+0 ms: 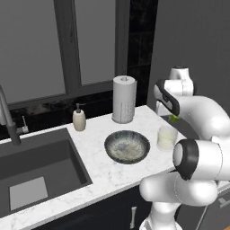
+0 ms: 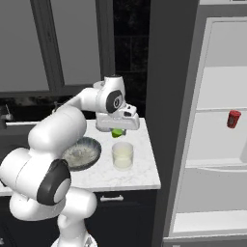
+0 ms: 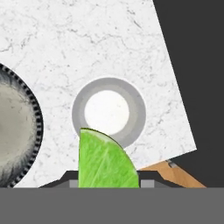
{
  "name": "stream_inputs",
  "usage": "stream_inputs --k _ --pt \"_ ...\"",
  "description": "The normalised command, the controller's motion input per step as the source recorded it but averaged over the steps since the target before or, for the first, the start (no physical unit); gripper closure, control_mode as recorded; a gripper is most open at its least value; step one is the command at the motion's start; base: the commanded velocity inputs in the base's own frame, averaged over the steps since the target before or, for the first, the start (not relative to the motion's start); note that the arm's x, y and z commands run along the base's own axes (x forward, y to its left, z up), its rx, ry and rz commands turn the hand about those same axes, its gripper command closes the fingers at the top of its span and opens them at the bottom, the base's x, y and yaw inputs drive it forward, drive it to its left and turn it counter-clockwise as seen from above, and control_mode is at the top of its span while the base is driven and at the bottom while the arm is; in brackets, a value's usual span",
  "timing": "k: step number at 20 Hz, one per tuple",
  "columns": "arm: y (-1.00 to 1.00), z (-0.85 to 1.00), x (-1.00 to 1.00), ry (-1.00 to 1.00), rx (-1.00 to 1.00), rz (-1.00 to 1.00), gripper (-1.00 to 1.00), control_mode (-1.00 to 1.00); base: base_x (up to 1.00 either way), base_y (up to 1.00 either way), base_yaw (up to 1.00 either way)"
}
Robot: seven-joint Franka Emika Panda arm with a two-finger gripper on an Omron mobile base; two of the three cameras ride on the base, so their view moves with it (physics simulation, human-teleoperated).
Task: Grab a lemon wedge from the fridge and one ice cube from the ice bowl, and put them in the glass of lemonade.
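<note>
counter [image 3: 109, 43]: lemon wedge [image 3: 106, 162] hides end effector [image 3: 107, 183] tips.

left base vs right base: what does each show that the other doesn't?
Left base alone: soap bottle, paper towel roll. Right base alone: the open fridge with a red object on a shelf. Both: sink, faucet, counter, ice bowl, glass, wedge.
</note>
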Motion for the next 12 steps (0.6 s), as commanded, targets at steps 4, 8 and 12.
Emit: stream_inputs --k 4,8,12 --pt "0.2 0.0 0.06 0.0 -0.02 -0.02 1.0 -1.0 0.0 0.0 0.0" --pt "-0.05 0.0 0.09 0.01 0.0 0.0 1.0 -1.0 0.0 0.0 0.0" --pt "-0.1 0.0 0.35 0.0 0.0 0.0 1.0 -1.0 0.0 0.0 0.0"
